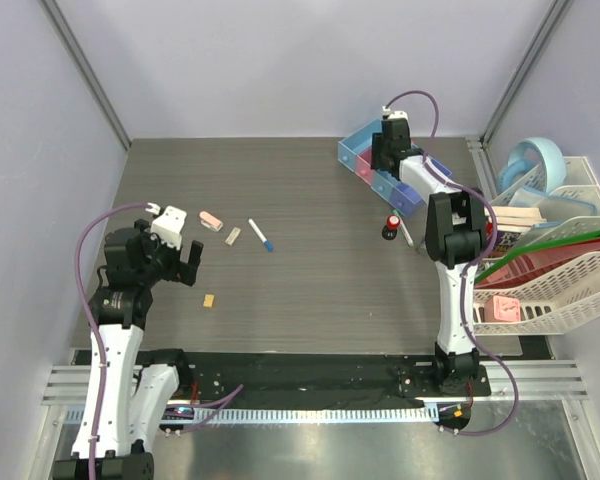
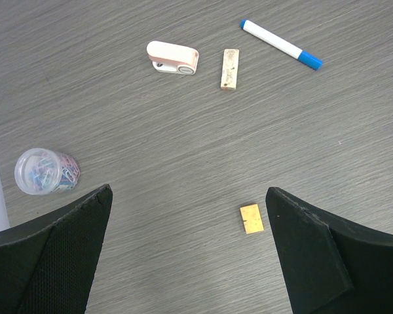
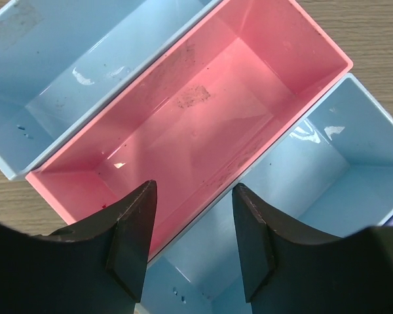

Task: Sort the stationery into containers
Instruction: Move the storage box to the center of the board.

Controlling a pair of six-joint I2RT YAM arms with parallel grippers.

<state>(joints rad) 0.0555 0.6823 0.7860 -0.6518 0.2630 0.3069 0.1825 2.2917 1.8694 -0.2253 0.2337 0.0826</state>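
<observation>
Your left gripper (image 2: 190, 252) hovers wide open and empty near the tabletop's left edge, with the tan block (image 2: 251, 218) lying just inside one fingertip and a clear round tub (image 2: 47, 171) of clips just off the other. Beyond them, toward the far edge, the pink stapler (image 2: 173, 57), a pale stick (image 2: 230, 69) and the blue-capped white pen (image 2: 281, 44) lie in a loose row. Your right gripper (image 3: 193, 193), fingers parted and holding nothing, hangs over the pink bin (image 3: 203, 124) in the row of bins (image 1: 365, 160) by the far right corner, while the red-capped black bottle (image 1: 390, 225) stands apart, nearer the near edge.
</observation>
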